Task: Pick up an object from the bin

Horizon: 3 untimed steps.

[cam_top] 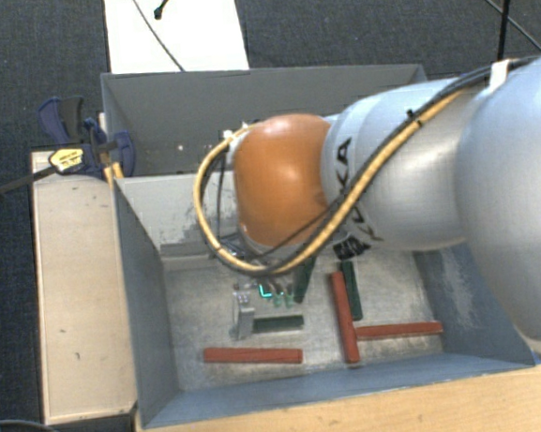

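The orange cover [281, 176] hides most of the hand [251, 314]; clenched or released, I cannot tell. A dark green bar [278, 323] lies just beside it.

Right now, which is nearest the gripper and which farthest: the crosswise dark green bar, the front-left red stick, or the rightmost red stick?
From the gripper, in the camera view:
1. crosswise dark green bar, right beside it.
2. front-left red stick, a little farther, toward the front wall.
3. rightmost red stick, far across at the right.
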{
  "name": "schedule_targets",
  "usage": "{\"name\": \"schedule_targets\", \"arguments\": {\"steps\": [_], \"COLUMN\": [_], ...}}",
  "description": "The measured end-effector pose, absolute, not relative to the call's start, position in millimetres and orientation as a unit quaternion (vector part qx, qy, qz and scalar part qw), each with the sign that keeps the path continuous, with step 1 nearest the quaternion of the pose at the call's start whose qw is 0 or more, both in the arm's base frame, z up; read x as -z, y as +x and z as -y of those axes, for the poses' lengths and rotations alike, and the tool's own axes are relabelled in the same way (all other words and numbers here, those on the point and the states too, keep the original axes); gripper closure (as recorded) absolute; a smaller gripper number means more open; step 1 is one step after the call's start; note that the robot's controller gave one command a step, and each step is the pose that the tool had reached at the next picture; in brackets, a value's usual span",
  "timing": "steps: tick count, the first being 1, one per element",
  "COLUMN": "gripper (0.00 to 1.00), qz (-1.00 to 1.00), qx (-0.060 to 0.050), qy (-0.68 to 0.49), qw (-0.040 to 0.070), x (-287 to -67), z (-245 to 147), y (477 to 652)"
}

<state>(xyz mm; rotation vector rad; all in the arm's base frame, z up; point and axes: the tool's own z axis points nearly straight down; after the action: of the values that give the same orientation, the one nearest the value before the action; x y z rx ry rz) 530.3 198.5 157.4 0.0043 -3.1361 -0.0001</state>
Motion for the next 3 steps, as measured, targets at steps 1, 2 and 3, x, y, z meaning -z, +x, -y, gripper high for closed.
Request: {"name": "schedule_targets", "arguments": {"steps": [1, 2, 3], "gripper": [0.0, 0.0, 0.0], "qz": [1.0, 1.0, 0.998], "qx": [0.0, 0.001, 0.001], "qy": [0.012, -0.018, -0.057], "qw": [0.001, -0.002, -0.002], "x": [-67, -101, -100], "z": [-172, -145, -141], "y": [483.3, 480.7, 483.4]}}
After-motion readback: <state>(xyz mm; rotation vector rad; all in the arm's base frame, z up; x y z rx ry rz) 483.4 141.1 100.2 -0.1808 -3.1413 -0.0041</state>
